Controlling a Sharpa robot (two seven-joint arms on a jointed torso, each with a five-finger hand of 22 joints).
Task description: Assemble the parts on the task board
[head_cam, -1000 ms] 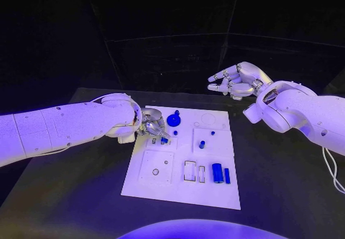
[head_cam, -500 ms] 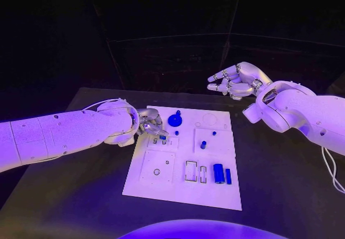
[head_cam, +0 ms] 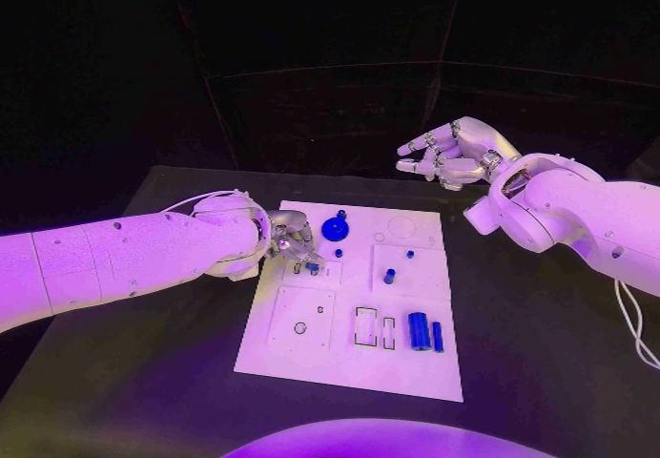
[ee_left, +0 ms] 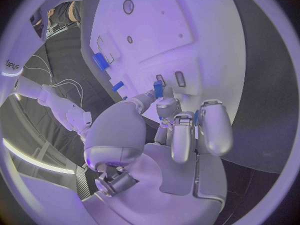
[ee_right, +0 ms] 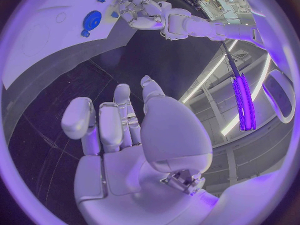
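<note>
The left hand (head_cam: 292,239) pinches a small blue part (ee_left: 158,89) in its fingertips at the left rim of the white task board (head_cam: 344,367), holding it upright with its long axis toward the board, just over two narrow slots (ee_left: 170,79). The right hand (head_cam: 451,153) hangs in the air beyond the board's far right corner, well apart from it, fingers loosely spread and holding nothing. The board lies flat on the black table (head_cam: 536,334), its long side running away from the robot, with a round blue disc (head_cam: 333,229) near its far edge and two blue cylinders (head_cam: 423,332) lying lengthwise near its right side; dark walls close the room behind.

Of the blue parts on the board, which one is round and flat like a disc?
The blue disc at the task board's far end, beside the left hand. The other blue parts are small pegs or long bars.
</note>
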